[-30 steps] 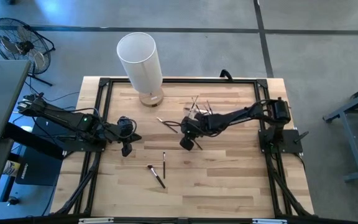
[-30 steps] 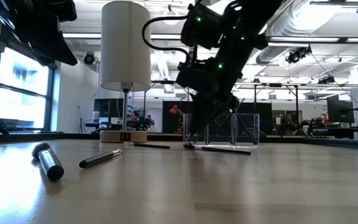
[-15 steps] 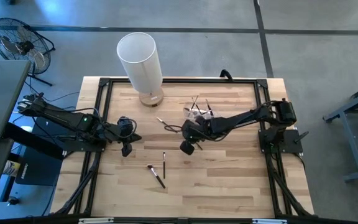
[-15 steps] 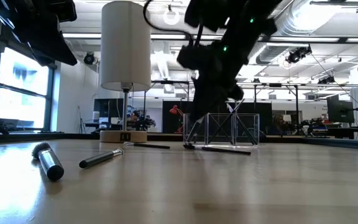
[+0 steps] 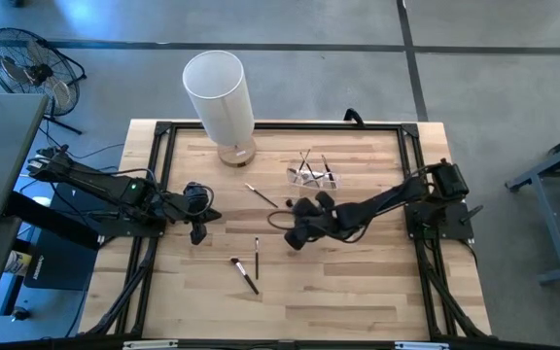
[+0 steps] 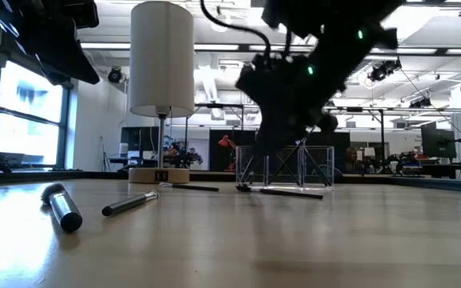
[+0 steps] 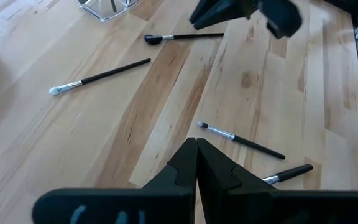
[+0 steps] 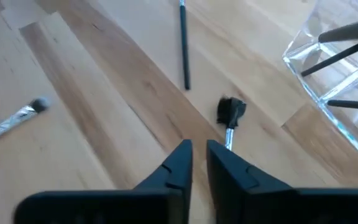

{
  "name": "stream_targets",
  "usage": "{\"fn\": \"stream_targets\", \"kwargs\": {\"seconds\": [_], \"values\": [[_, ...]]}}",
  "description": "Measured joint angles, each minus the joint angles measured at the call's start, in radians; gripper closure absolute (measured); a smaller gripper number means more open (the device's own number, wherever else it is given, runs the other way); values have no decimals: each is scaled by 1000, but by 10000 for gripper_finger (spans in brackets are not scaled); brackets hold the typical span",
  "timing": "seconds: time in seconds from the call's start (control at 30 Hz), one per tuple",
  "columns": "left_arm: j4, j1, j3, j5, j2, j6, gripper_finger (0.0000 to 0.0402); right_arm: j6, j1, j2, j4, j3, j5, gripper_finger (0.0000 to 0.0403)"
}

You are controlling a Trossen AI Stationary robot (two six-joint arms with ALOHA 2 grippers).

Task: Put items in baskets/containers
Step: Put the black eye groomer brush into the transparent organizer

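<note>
The clear holder (image 5: pixel 315 176) stands at the far middle of the table with several thin brushes leaning in it; it also shows in the right wrist view (image 8: pixel 344 87). Loose brushes lie flat on the wood: one (image 5: pixel 261 194) left of the holder, two (image 5: pixel 257 255) (image 5: pixel 245 275) nearer. A black-headed brush (image 8: pixel 230 112) lies just beyond my right gripper (image 8: pixel 199 152), which hovers over the table's middle (image 5: pixel 295 239), empty, with a narrow gap between its fingers. My left gripper (image 5: pixel 199 234) waits shut at the left side (image 7: pixel 196 149).
A tall white cylinder on a wooden base (image 5: pixel 219 92) stands at the far left of the table. A black frame (image 5: pixel 158 175) runs round the table top. Bare wood lies near the front edge and to the right of the right arm.
My right gripper has drawn back from the clear holder toward the table's near edge and risen a little off the wood. The brushes on the table have stayed where they were.
</note>
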Motion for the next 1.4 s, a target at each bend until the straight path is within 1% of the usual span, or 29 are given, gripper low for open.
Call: {"fn": "stream_targets", "kwargs": {"seconds": [0.17, 0.27, 0.33, 0.4, 0.47, 0.53, 0.57, 0.7, 0.77, 0.87, 0.93, 1.0, 1.07, 1.13, 1.17, 1.2, 1.3, 1.4], "values": [[1, 0, 0, 0, 0, 0, 402, -64, -29, 1, 250, -127, -20, 312], [1, 0, 0, 0, 0, 0, 402, -121, -45, 1, 332, -174, -21, 290], [1, 0, 0, 1, 0, 0, 401, -173, -55, 1, 378, -197, -23, 281], [1, 0, 0, 1, 0, 0, 401, -220, -70, 9, 400, -210, -49, 277], [1, 0, 0, 1, 0, 0, 401, -235, -84, 31, 432, -211, -89, 275], [0, 0, 0, 0, 0, 0, 402, -243, -94, 63, 480, -210, -99, 274], [0, 0, 0, 0, 0, 0, 401, -259, -97, 81, 495, -205, -91, 274], [-1, 0, 0, 1, 0, 0, 402, -312, -111, 133, 475, -153, -2, 274], [-2, 0, 0, 1, 0, 0, 402, -332, -126, 150, 452, -123, -4, 274], [-4, 0, 0, 1, 0, -1, 401, -342, -147, 184, 427, -82, -38, 275], [-4, 0, 0, 3, 0, -1, 401, -334, -156, 202, 403, -54, -54, 282], [-4, 0, 0, 5, 0, -3, 402, -310, -160, 208, 360, -31, -74, 300], [-4, 0, 0, 8, 0, -5, 401, -290, -159, 211, 319, -14, -80, 332], [-4, 0, 0, 8, 0, -6, 402, -282, -151, 211, 296, -5, -86, 373], [-3, 0, 0, 8, 0, -6, 401, -284, -147, 211, 291, -1, -92, 386], [-4, 0, 0, 9, 0, -6, 401, -287, -142, 211, 288, 2, -98, 392], [-3, 0, 0, 8, 0, -6, 402, -286, -121, 207, 275, 20, -111, 389], [-2, 0, 0, 9, 0, -6, 401, -289, -96, 184, 250, 40, -138, 400]]}}
